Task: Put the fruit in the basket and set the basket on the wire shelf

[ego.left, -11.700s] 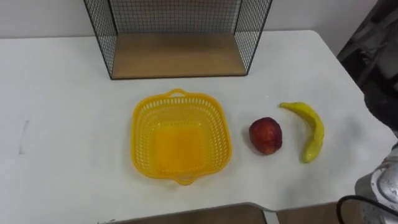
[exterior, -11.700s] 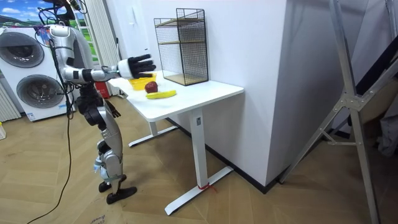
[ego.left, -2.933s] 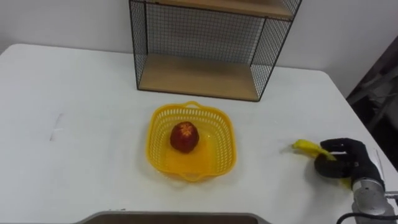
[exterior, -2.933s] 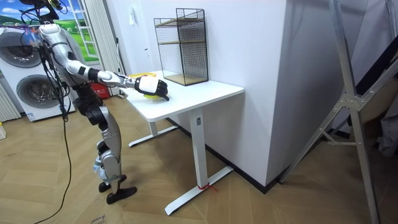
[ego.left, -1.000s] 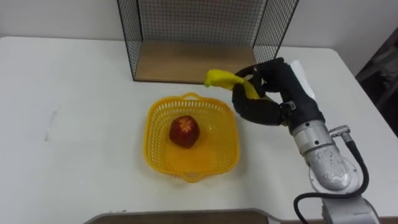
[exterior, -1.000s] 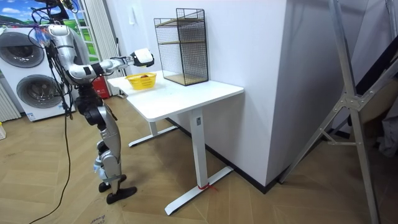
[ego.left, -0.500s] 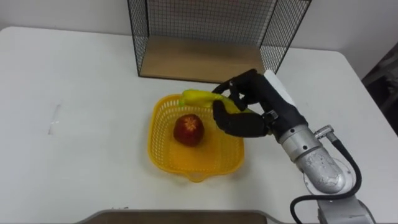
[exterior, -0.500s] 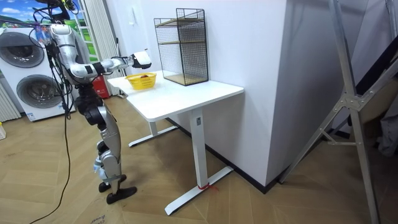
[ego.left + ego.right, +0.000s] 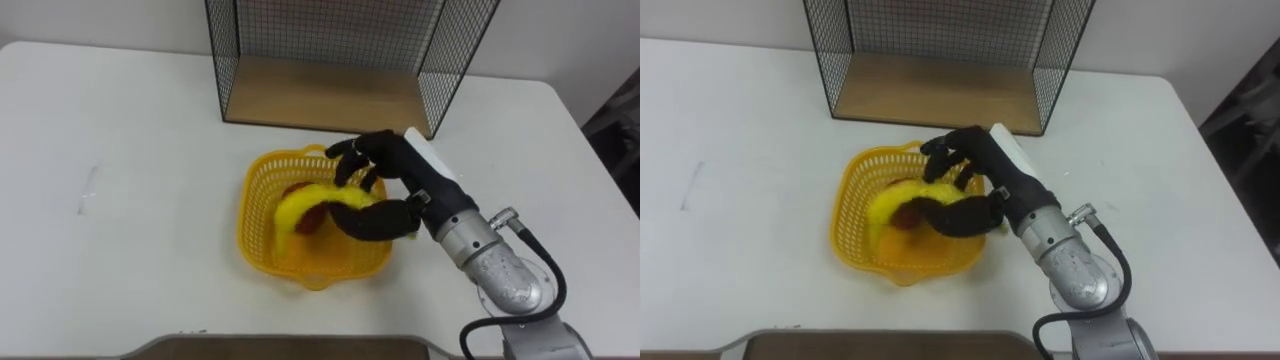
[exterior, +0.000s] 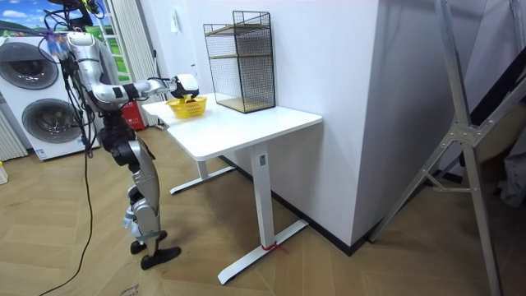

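A yellow plastic basket (image 9: pixel 258 190) stands on the white table (image 9: pixel 130 150), just in front of the wire shelf (image 9: pixel 320 95) with its wooden floor. Inside the basket a red apple (image 9: pixel 312 222) lies partly hidden under a yellow banana (image 9: pixel 300 205), which slants across the basket's inside. My right hand (image 9: pixel 400 175) hovers over the basket's right half. Its fingers are slightly open but still curled over the banana, and the thumb lies under the fruit's right end. In the room view I stand at the table's end with my right hand (image 10: pixel 186 83) stretched out over the basket (image 10: pixel 186 107).
The shelf's black mesh walls rise just behind the basket. The table's right edge runs close to my right forearm, and its front edge lies just below the basket. Washing machines (image 10: pixel 33 90) stand behind me in the room view.
My right hand has come down lower over the basket and its fingers have loosened. The banana has swung down from above the rim onto the apple.
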Robot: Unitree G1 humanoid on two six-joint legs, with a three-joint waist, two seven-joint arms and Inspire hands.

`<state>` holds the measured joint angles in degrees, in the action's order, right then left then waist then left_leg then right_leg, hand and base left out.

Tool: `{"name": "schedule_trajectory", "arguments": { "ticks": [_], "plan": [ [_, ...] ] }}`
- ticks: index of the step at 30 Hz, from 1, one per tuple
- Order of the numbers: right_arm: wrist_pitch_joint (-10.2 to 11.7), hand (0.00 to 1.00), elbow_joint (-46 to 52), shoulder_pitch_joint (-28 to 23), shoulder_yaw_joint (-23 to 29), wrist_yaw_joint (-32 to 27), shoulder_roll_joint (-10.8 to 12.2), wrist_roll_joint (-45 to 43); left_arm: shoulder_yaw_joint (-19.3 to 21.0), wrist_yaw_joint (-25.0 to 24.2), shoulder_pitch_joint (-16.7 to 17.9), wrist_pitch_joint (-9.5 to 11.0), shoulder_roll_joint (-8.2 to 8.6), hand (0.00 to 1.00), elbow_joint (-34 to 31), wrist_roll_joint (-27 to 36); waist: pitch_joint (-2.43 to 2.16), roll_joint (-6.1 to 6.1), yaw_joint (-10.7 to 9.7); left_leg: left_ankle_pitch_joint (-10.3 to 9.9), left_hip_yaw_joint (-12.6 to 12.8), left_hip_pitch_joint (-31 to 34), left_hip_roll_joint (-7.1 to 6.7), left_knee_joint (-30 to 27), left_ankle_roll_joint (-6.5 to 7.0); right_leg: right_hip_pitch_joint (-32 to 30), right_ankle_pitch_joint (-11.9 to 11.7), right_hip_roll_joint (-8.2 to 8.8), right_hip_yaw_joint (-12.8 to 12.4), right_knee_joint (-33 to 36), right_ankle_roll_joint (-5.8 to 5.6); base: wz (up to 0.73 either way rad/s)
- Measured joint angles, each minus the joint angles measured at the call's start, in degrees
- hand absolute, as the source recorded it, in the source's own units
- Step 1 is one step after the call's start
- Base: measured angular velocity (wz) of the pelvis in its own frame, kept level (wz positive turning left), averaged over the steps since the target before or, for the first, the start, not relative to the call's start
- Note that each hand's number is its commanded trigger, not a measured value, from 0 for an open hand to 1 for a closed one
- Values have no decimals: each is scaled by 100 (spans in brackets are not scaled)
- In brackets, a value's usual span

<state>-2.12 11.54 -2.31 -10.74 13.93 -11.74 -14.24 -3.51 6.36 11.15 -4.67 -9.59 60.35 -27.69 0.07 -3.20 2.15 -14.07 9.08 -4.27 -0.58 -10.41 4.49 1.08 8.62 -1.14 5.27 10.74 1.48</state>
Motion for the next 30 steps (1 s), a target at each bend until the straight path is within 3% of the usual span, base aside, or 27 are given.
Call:
{"name": "schedule_trajectory", "arguments": {
  "ticks": [19, 30],
  "plan": [
    [0, 0, 0, 0, 9, 0, 7, -31, -64, 94, -26, -1, 1, 0, 4, 2, 2, -43, -11, 0, 1, -3, -2, -2, 0, 8, 0, 3, -5, -7, 0, 0],
    [1, 0, 0, 0, 98, -82, 65, 622, -93, 82, -8, 2, 4, 0, 33, 32, 19, -11, -17, 0, 0, -35, -2, 14, 0, 38, 0, 0, -7, -15, 0, 0]
  ]
}}
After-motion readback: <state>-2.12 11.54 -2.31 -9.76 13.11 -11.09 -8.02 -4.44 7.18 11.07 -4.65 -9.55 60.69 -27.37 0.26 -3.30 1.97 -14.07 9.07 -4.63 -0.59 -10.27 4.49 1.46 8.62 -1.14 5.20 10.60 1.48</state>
